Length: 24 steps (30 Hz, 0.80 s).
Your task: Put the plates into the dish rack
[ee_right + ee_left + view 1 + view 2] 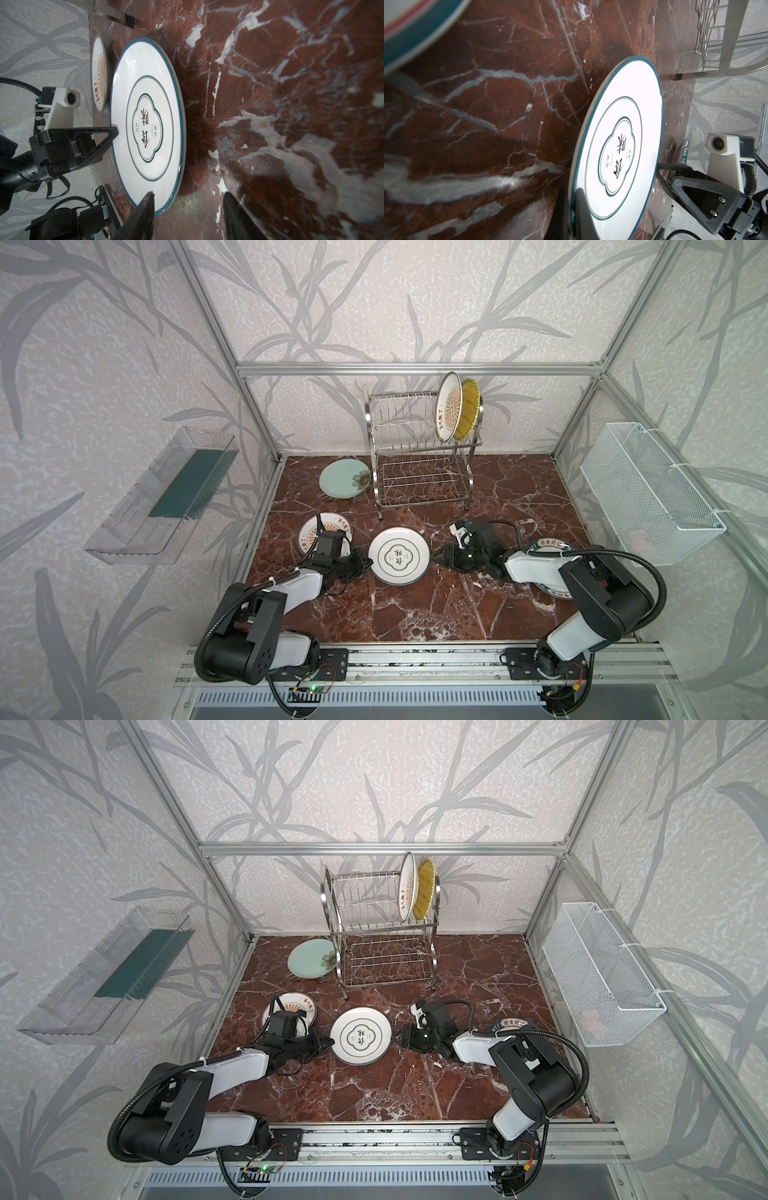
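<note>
Left end effector (367,562) pinches the round white quatrefoil plate (399,556) by its rim, right end effector (437,558) spread at the opposite edge.

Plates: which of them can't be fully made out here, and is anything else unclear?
Teal lettered plate: mostly under the right arm in both top views; only rim arcs show.
Sunburst plate on the table: partly covered by the left arm in both top views.
Plate rim nearest the left wrist camera: blurred, cut off by the edge; pattern unreadable.
Pinkish thing in the mesh basket: blurred behind mesh, unidentifiable.
</note>
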Available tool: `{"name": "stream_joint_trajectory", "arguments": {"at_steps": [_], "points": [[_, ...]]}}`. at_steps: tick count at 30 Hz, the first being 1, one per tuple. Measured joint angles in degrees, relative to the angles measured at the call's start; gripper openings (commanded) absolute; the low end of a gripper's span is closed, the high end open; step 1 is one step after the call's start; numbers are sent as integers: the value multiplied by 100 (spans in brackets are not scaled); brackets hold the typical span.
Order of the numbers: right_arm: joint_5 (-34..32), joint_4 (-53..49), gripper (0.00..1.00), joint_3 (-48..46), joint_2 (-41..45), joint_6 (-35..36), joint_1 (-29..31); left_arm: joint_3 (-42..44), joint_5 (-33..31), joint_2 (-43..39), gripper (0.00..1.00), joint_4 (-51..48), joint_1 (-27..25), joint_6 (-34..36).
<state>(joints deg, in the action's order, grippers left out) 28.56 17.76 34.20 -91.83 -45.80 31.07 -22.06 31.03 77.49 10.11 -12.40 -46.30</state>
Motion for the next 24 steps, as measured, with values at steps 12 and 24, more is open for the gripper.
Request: {"name": "stream_joint_trajectory", "arguments": {"at_steps": [12,24], "points": [[-2,2,53,-2,-22,2,0,-31,-46,236,12,214,-92,31],[0,39,53,-37,-131,0,7,-48,-35,535,3,584,-175,33]]}}
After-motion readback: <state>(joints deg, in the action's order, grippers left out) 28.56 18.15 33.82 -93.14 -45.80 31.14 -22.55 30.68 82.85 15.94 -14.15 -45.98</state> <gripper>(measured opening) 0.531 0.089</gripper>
